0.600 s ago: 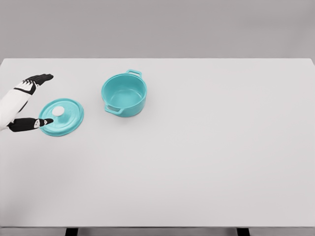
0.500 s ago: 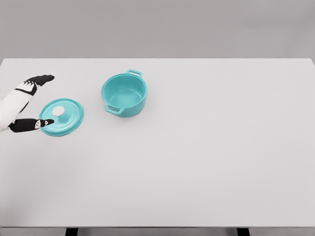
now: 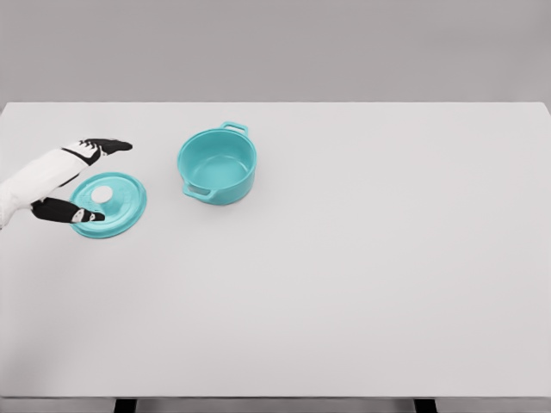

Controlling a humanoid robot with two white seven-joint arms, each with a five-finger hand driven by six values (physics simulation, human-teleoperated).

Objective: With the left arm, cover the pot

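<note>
Reaching farther right than a moment ago, the left hand (image 3: 76,181) hovers spread and empty over the teal lid (image 3: 108,205), lying flat on the white desk (image 3: 362,284). Beyond, the open pot (image 3: 217,164) stands uncovered before a grey wall (image 3: 344,47).

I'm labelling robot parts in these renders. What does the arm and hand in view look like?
Only the left arm shows: a smooth white shell, tapering toward the left hand. The fingers are black with small white patches near the joints. No cables or sleeves are visible. The right arm is out of view.
</note>
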